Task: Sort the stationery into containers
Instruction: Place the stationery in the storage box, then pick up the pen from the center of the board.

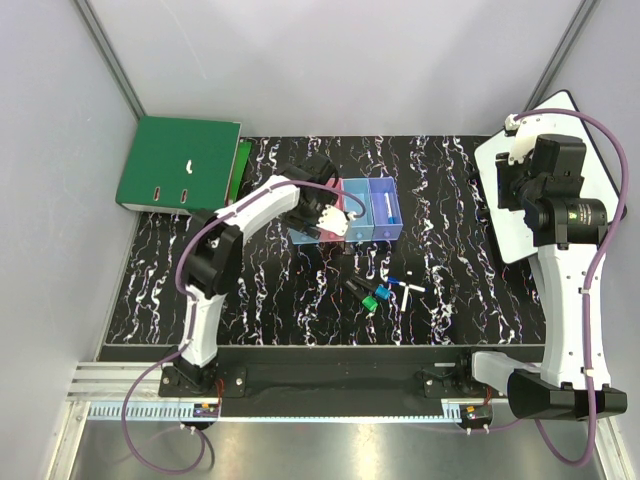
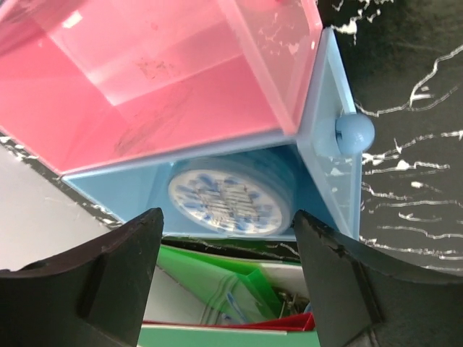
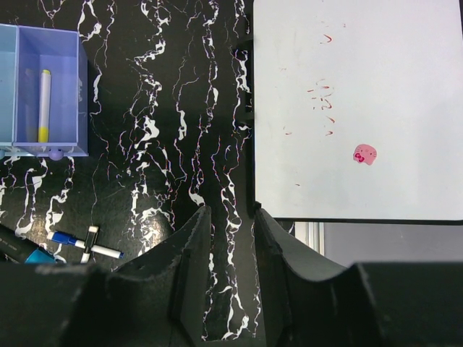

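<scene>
Wide spread, empty, the left gripper [image 2: 228, 224] faces tape roll [image 2: 226, 202] in light blue bin [image 2: 329, 108]; right gripper [image 3: 231, 217] slightly apart, empty, above marbled table [image 3: 166, 108], white board [image 3: 362, 72] at two o'clock.

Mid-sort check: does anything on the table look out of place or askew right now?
Nothing looks spilled or damaged. In front of the bins, unsorted markers lie at angles and two thin white pens lie crossed. The white board at right carries red scribbles and a pink sticker.

containers [image 2: 217, 65]: translucent glossy plastic | table [image 3: 166, 108]: smooth black, white-veined | board [image 3: 362, 87]: smooth white | jaws: matt black plastic
</scene>
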